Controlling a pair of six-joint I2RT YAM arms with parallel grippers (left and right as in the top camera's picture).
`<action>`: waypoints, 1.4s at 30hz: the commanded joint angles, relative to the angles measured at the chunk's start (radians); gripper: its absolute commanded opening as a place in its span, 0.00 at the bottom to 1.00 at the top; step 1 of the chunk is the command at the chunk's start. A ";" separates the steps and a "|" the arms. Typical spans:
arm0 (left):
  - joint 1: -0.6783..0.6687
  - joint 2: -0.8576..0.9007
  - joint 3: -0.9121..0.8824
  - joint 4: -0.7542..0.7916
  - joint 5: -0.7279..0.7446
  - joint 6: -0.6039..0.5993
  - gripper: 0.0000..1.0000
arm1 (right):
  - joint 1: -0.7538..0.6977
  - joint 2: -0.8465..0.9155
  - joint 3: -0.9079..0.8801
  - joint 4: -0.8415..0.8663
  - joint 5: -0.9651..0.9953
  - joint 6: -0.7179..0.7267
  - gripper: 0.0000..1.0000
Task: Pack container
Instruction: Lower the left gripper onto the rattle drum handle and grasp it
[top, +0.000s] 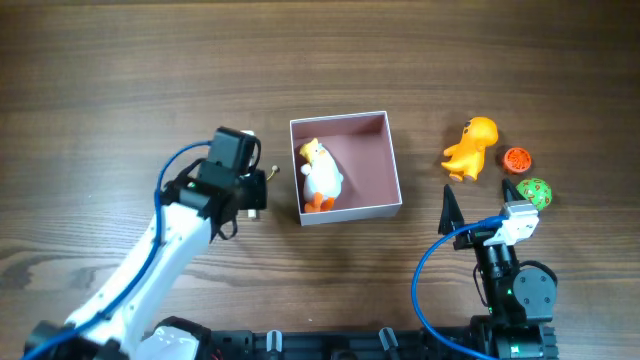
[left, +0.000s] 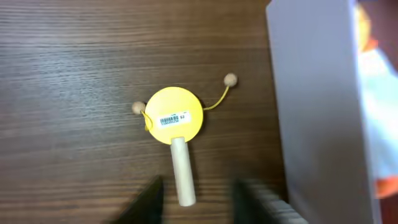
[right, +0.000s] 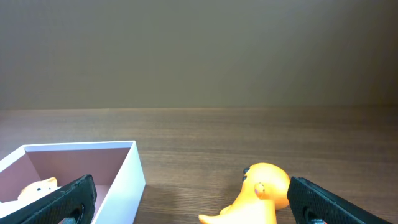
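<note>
The container (top: 372, 158) is a square white-walled box with a pink-brown inside, at the table's middle. A white duck toy (top: 320, 178) lies in its left half. My left gripper (top: 256, 190) is just left of the box. In the left wrist view it is open (left: 196, 200), with its fingers on either side of the wooden handle end of a yellow rattle drum (left: 176, 122) lying on the table. The box wall (left: 311, 106) is to the right. My right gripper (top: 482, 205) is open and empty, below an orange dinosaur toy (top: 472, 148).
A small red round toy (top: 517, 158) and a green ball (top: 535, 192) lie right of the dinosaur. In the right wrist view the dinosaur (right: 264, 186) sits between the open fingers (right: 199, 208), with the container (right: 134, 177) and the duck (right: 37, 186) at left.
</note>
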 joint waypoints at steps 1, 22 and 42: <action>0.005 -0.018 -0.005 -0.032 -0.009 -0.029 0.49 | -0.003 -0.003 -0.003 0.005 -0.005 0.011 1.00; 0.005 0.264 -0.009 0.026 -0.010 -0.156 0.52 | -0.003 -0.003 -0.003 0.005 -0.005 0.011 1.00; 0.005 0.325 -0.009 0.056 -0.010 -0.155 0.43 | -0.003 -0.003 -0.003 0.005 -0.005 0.011 0.99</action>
